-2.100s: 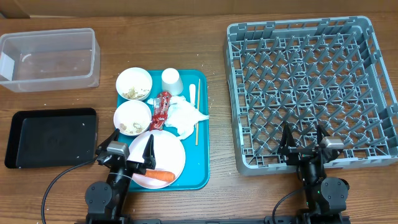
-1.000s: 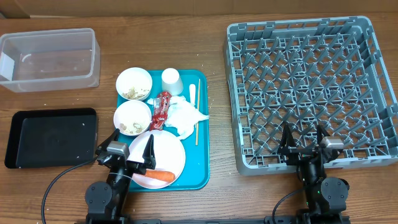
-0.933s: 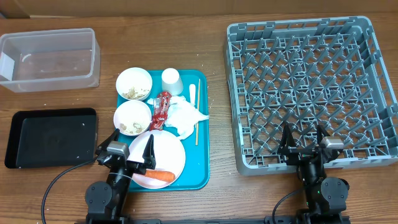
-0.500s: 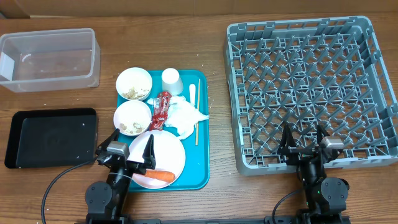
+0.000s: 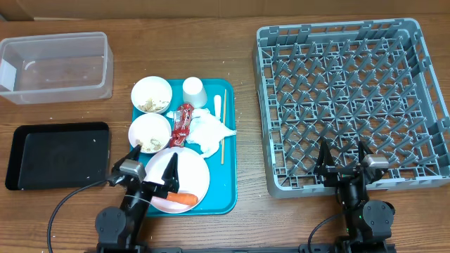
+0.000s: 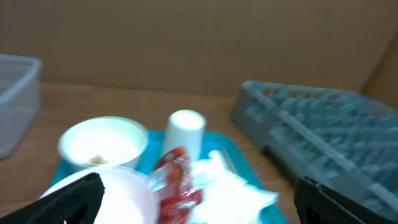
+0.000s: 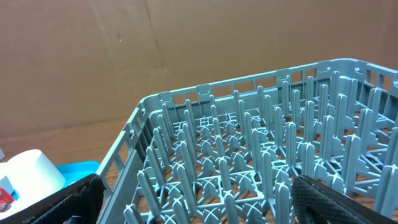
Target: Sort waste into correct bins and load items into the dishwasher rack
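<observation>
Red wrapper [image 6: 178, 182] blurred, rack [image 7: 249, 155] cropped.

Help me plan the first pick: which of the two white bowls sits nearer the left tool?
The front bowl, next to the plate just ahead of the left tool; the back bowl sits beside the cup.

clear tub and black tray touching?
Apart. The overhead view shows a strip of bare table running between the clear tub and the black tray.
</observation>
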`<state>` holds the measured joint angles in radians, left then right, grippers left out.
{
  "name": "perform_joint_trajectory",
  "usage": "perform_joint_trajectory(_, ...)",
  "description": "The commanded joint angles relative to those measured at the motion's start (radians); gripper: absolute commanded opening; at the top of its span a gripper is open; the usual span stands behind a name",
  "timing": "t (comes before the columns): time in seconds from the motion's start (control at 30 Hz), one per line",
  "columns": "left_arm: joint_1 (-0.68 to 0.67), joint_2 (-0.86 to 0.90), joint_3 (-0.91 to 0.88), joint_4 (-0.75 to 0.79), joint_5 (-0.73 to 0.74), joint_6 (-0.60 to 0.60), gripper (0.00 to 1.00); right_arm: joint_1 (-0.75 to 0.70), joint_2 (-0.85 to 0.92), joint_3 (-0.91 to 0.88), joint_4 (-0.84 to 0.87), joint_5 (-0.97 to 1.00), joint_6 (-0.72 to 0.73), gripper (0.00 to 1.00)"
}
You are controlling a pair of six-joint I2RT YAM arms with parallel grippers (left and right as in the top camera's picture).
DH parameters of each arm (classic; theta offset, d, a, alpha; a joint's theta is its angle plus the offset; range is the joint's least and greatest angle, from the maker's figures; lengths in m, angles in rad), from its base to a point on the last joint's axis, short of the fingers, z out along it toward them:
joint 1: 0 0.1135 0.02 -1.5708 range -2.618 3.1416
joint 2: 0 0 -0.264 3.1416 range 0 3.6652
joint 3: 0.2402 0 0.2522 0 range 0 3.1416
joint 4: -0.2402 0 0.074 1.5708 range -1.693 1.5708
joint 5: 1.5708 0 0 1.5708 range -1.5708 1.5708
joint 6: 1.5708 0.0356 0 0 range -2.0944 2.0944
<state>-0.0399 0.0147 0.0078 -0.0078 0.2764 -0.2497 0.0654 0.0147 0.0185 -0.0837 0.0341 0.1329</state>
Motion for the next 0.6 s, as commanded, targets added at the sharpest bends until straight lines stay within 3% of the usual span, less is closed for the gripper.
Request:
perform_joint_trajectory(0.0,-0.006,-0.01,-0.003,0.043,0.172,-0.213,1.0,0.0,-0.012,-0.011,0.003,0.009,-0.004,1.0)
perform_joint_trajectory(0.1,-0.006,-0.01,-0.003,0.047,0.166,-0.264,1.0,0.0,-0.012,-0.011,0.003,0.009,-0.004,1.0)
perform_joint_trajectory(0.37,-0.006,-0.01,0.045,0.085,0.222,-0.235,1.0,0.0,-0.012,-0.011,0.003,0.009,-0.004,1.0)
perform_joint_trajectory(0.57,-0.006,0.068,0.279,-0.194,0.099,-0.097,1.0,0.0,-0.012,-0.011,0.003,0.009,-0.004,1.0)
